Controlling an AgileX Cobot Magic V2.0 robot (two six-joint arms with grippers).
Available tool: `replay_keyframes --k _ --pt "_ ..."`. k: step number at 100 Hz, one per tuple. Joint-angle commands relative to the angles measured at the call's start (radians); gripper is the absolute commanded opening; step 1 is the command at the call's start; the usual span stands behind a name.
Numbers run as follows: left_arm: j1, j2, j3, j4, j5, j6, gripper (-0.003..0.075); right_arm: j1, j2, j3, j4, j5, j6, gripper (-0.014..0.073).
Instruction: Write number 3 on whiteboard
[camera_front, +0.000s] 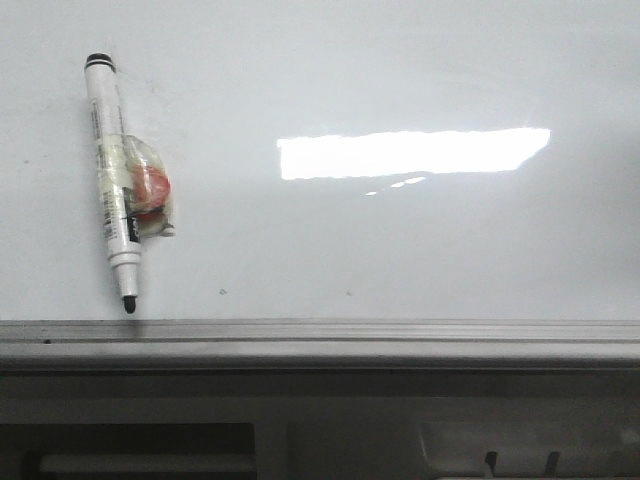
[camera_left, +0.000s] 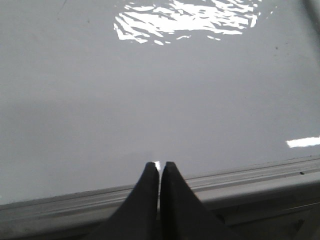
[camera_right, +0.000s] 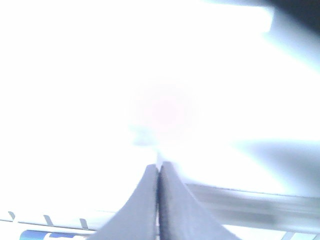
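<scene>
Left claw (camera_left: 159, 165) has its two dark fingers pressed together with nothing between them, tips sitting just above the grey metal rail (camera_left: 240, 176) at the near edge of the whiteboard (camera_left: 150, 100). Right claw (camera_right: 159, 167) looks the same, fingers pressed together and holding nothing, but that wrist camera is mostly blown out white, so all I can make out past the tips is a blurry pinkish blob and a strip of rail. Neither arm shows up in the front camera

From the front, the board fills most of the picture, glossy pale grey with a bright rectangular reflection (camera_front: 410, 152) right of centre. No 3 drawn anywhere on the board that I can see, only a couple of tiny dark specks (camera_front: 222, 292) low down near the rail. A marker (camera_front: 112, 180) lies flat on the board over on the left side, uncapped, white body, black tip pointing down at the rail and almost touching it, black end cap at the far end. There's a wad of clear tape with something red (camera_front: 150, 190) stuck on its middle
</scene>
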Motion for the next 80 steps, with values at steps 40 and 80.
replay_keyframes --k 40,80 --pt "-0.005 -0.023 0.01 -0.013 -0.052 -0.002 -0.0021 -0.006 -0.015 0.033 -0.01 -0.017 -0.003 -0.0061" --pt "-0.005 -0.023 0.01 -0.138 -0.221 -0.002 -0.0021 -0.006 -0.015 0.033 -0.043 -0.005 -0.003 -0.0061"
